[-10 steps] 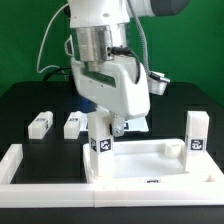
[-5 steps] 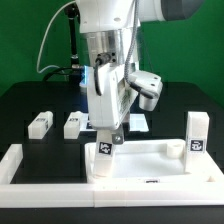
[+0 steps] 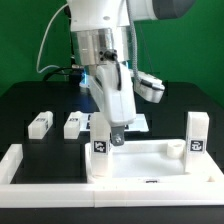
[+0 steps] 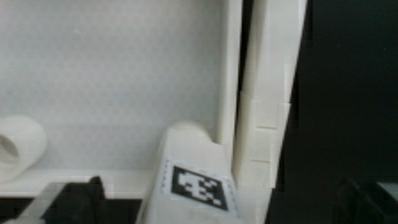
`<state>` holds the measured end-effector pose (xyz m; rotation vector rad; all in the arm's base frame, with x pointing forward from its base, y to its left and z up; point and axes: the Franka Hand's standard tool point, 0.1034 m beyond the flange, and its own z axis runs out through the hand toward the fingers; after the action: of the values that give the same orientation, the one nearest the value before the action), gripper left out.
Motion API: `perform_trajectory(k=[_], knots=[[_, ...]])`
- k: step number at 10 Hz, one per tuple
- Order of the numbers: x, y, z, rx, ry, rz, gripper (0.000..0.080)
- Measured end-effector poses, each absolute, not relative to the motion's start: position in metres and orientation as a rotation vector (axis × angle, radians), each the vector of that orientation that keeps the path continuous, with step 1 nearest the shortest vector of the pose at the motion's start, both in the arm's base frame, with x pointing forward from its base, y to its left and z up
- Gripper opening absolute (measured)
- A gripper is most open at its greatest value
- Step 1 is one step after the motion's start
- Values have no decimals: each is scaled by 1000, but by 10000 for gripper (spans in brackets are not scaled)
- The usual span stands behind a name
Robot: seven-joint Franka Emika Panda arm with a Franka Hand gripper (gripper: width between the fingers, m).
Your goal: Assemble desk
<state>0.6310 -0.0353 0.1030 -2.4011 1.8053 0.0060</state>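
The white rimmed tabletop (image 3: pixel 150 163) lies inside the border wall. One leg block (image 3: pixel 101 143) stands upright on its corner at the exterior view's left, and another leg (image 3: pixel 196 134) stands on the corner at the right. Two loose legs (image 3: pixel 40 124) (image 3: pixel 73 124) lie on the black table behind. My gripper (image 3: pixel 112 133) hangs over the left standing leg, its fingers straddling the top. In the wrist view the tagged leg (image 4: pixel 199 180) sits between the dark fingers (image 4: pixel 71 202) with a gap on each side, so the gripper (image 4: pixel 217 208) is open. The tabletop rim (image 4: pixel 267 100) runs beside it.
The low white border wall (image 3: pixel 110 186) runs along the front and the exterior view's left. The marker board (image 3: pixel 141 122) lies behind the arm, mostly hidden. A round socket (image 4: pixel 15 145) shows on the tabletop in the wrist view.
The wrist has turned about the standing left leg, one way and then partly back. The leg has turned on its corner, and the other parts have stayed where they were.
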Motion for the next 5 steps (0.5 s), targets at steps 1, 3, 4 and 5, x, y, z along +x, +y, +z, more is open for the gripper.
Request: perform_trajectory(k=[1, 3, 4, 5], knots=[[628, -35, 103, -2551, 1626, 5, 647], [628, -36, 102, -2650, 1463, -10, 648], [628, -37, 102, -2706, 1359, -17, 648], [628, -37, 101, -2740, 1292, -21, 648]])
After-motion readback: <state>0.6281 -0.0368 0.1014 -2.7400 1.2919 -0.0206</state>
